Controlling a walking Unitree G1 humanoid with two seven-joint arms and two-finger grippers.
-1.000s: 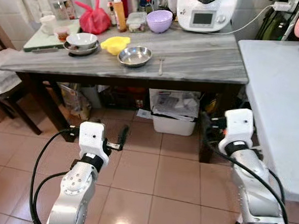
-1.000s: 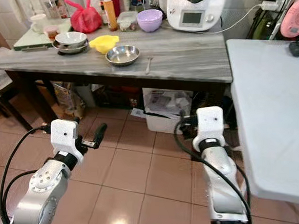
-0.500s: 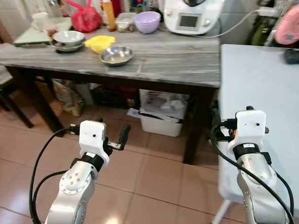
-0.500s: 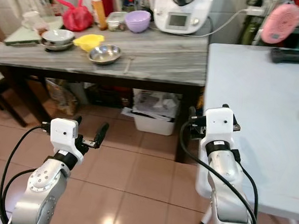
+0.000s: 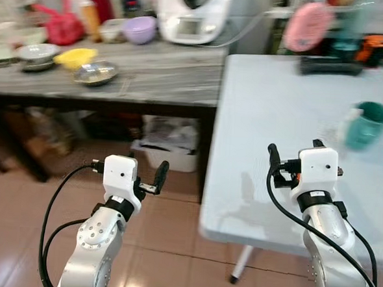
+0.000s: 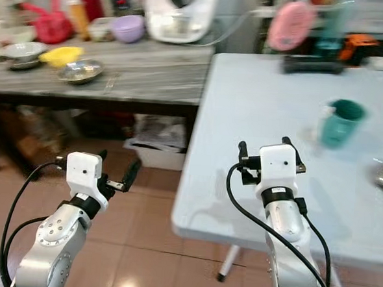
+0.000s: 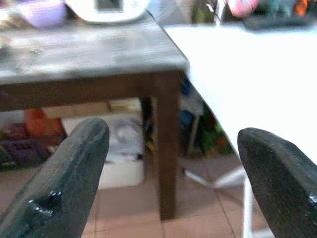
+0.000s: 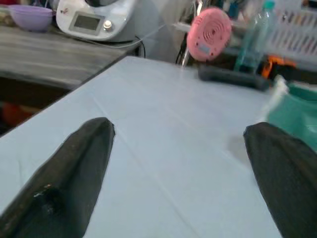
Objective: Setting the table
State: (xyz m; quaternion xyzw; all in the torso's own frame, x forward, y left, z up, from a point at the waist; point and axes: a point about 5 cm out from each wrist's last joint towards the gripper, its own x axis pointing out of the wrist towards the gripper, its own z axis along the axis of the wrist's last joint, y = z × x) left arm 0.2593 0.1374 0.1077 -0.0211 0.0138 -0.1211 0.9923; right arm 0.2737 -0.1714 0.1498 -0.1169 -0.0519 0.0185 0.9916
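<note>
Turning right over the last second, the camera has swung off the grey counter (image 5: 150, 69) of dishes and onto the white counter (image 6: 258, 121), where a green cup (image 6: 339, 123) stands toward the far right with a spoon (image 6: 381, 174) to its right and nearer me at the edge of view. Both end effectors are spread open and empty, the right end effector (image 8: 173, 173) over the white counter's near edge and the left end effector (image 7: 168, 173) over the floor beside it. The bowls (image 5: 38, 51) left of the white counter look untouched, so I judge the setting barely begun.

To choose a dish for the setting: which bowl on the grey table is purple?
The purple bowl at the back beside the white appliance; the steel bowl stands near the front edge.
</note>
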